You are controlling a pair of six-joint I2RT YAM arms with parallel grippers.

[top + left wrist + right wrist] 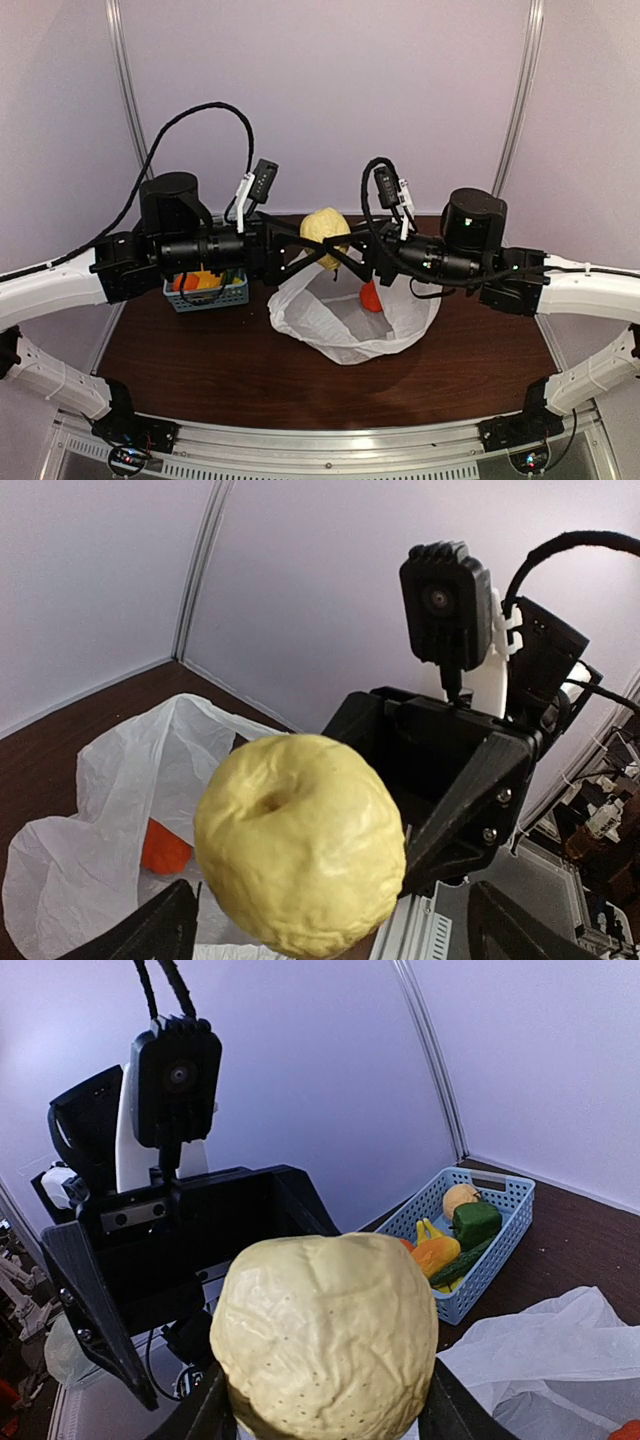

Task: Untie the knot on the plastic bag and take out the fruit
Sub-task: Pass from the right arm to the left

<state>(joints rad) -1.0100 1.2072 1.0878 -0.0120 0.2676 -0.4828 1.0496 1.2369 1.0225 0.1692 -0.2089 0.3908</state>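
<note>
A yellow wrinkled fruit [325, 230] hangs in the air between both grippers, above the plastic bag [345, 320]. My right gripper [325, 1410] is shut on the yellow fruit [325, 1345], one finger on each side. My left gripper [330, 930] is open, its fingers spread wide round the same fruit [300, 840] without pressing it. The white bag lies open and flat on the table, with an orange fruit [370, 297] inside; that fruit also shows in the left wrist view [162, 848]. No knot shows.
A blue basket [232, 297] stands left of the bag, under the left arm, holding orange, yellow and green fruit [455, 1240]. Both arms meet head-on over the table's middle. Light walls close the back and sides.
</note>
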